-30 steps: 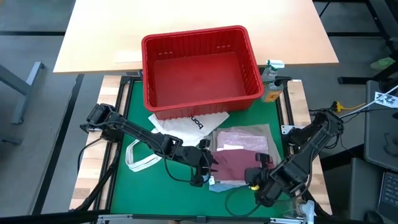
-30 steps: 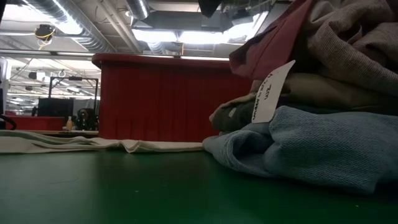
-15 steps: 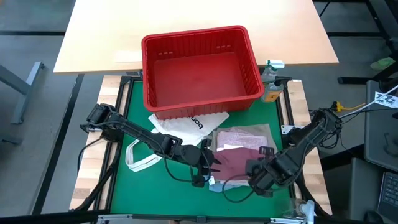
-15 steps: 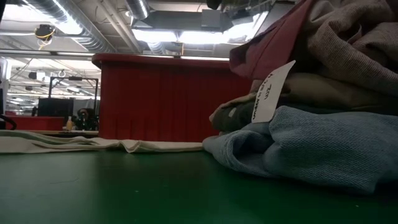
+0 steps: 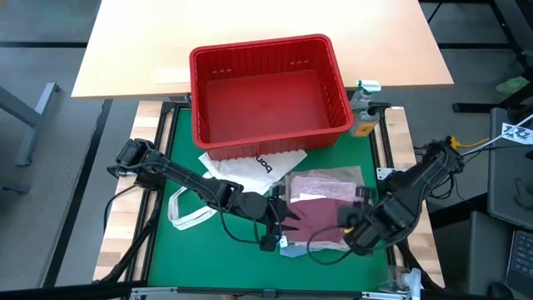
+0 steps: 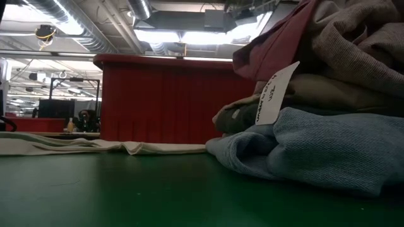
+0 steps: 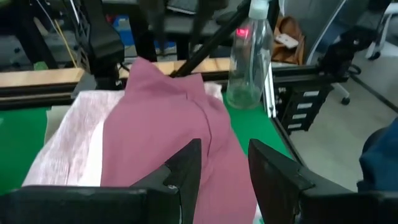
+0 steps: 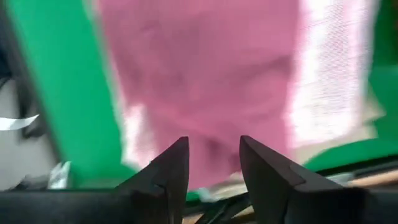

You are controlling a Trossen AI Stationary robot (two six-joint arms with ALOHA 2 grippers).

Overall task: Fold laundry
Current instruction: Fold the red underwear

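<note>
**Both grippers parted at the folded stack, nothing held**

Laundry: a folded stack sits on the near right part of the green mat [image 5: 162, 250], in front of the red basket [image 5: 268, 90]. Maroon garment [image 5: 312, 218] on top, mottled pink piece [image 5: 321, 185] just behind it, beige-khaki cloth [image 5: 364, 177] showing at the far right edge. In the low view the light blue garment [image 6: 315, 148] lies at the bottom of the pile with a white tag [image 6: 273, 93] sticking out above it.

Left gripper [image 5: 281, 218]: at the left edge of the stack, over the maroon garment. Left wrist view shows the fingers [image 7: 186, 163] apart by a moderate gap, maroon cloth visible between them, nothing pinched.

Right gripper [image 5: 353, 227]: at the near right corner of the stack. Right wrist view shows the fingers [image 8: 173, 168] parted, gap empty, pink and maroon cloth beyond them. Contact with the cloth cannot be judged.

White tote bag [image 5: 241, 169] lies flat, left of the stack.
</note>
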